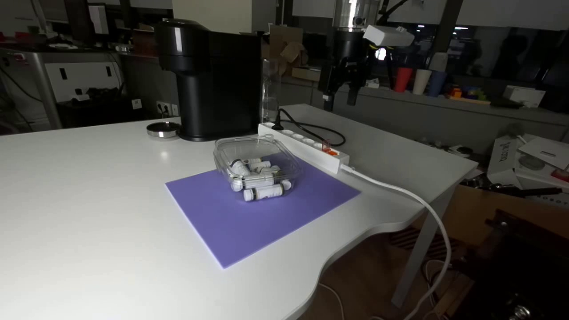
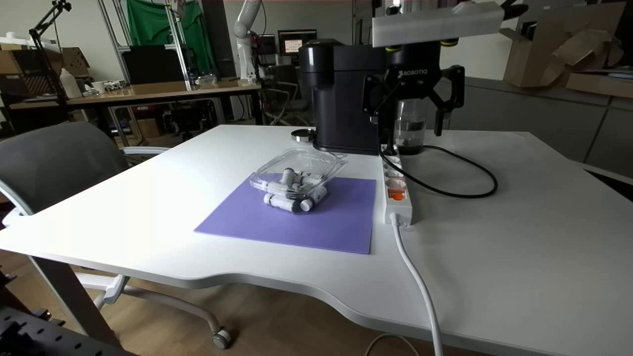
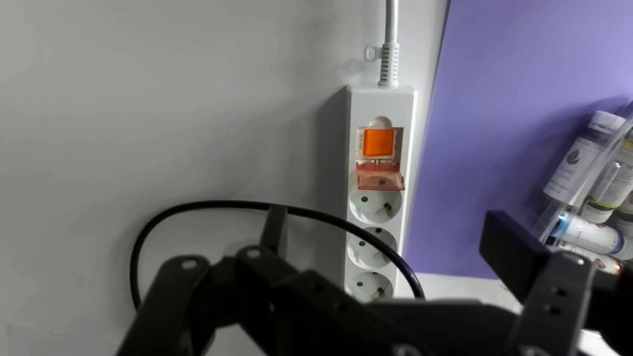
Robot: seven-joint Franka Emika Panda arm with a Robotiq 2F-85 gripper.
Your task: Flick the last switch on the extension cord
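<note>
In the wrist view, the power strip ran out of my sight behind the claw, fingers apart

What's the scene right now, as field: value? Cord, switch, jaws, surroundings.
cord: white extension cord on table, beside purple mat
feed: white cable at the switch end
switch: orange switch, on/off unclear
guard: red cover, flipped open toward neighbouring socket
plugged in: black plug, toward the opposite end
jaws: open, raised above the table, holding nothing
on mat: clear container, small bottles
</note>
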